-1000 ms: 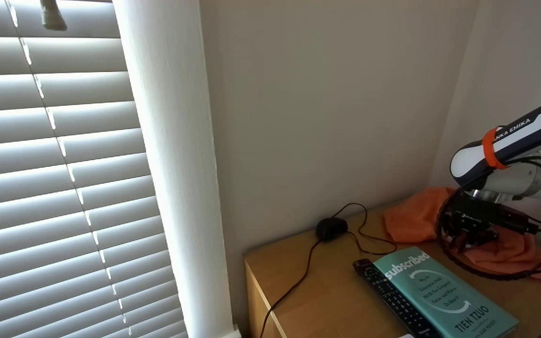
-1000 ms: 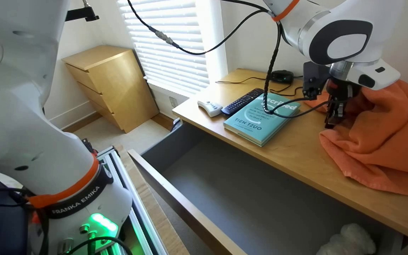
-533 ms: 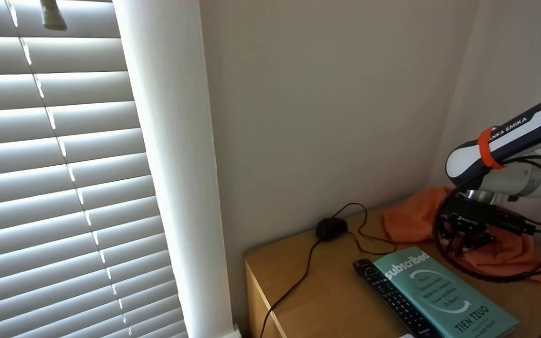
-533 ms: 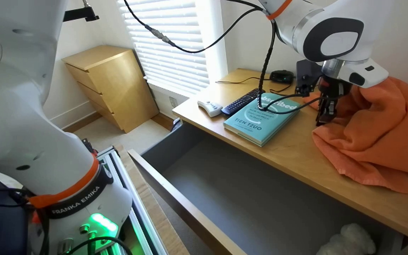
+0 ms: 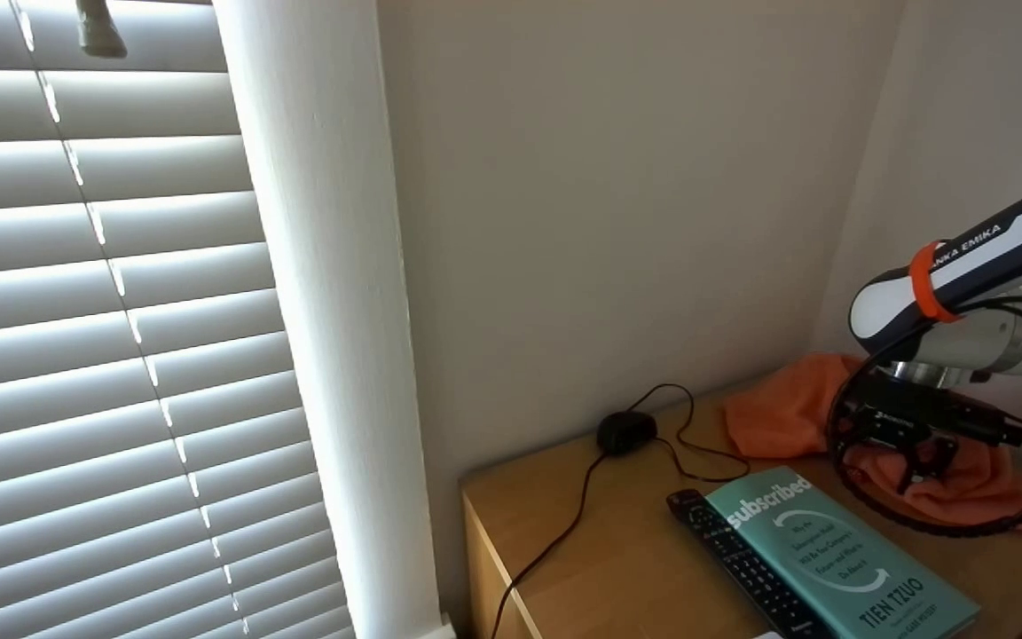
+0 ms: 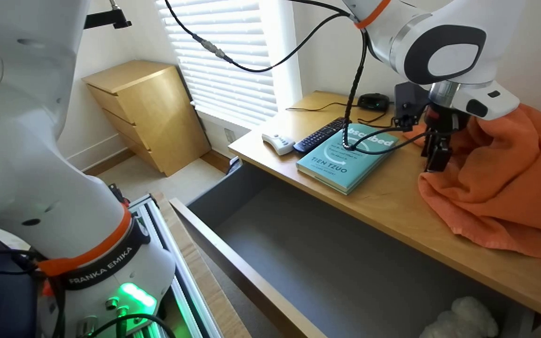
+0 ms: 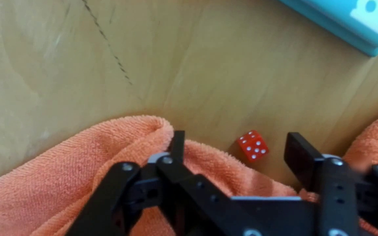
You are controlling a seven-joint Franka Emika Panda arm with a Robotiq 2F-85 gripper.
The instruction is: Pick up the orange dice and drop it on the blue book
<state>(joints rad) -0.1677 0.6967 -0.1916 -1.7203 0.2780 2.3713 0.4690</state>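
Observation:
The dice (image 7: 253, 146), bright orange-red with white pips, lies on the wooden top beside a towel fold in the wrist view. It appears between the spread fingertips of my gripper (image 7: 236, 137), touching neither. In one exterior view the dice is hidden. My gripper (image 5: 915, 461) points down at the towel's edge, jaws open, holding nothing; from the side I see the same gripper (image 6: 435, 164) right of the book. The blue book (image 6: 345, 157) lies flat with its cover up; a corner of the blue book (image 7: 356, 32) enters the wrist view at upper right.
A crumpled orange towel (image 6: 505, 188) lies under and beside the gripper. Past the book are a black remote (image 6: 320, 135), a white controller (image 6: 278, 143) and a black box (image 5: 626, 432) with cables. An open drawer (image 6: 298, 234) juts out below the tabletop.
My gripper's jaws have opened. The arm shifted slightly toward the book, then partly back and down. The towel's near edge has also slid a little toward the book.

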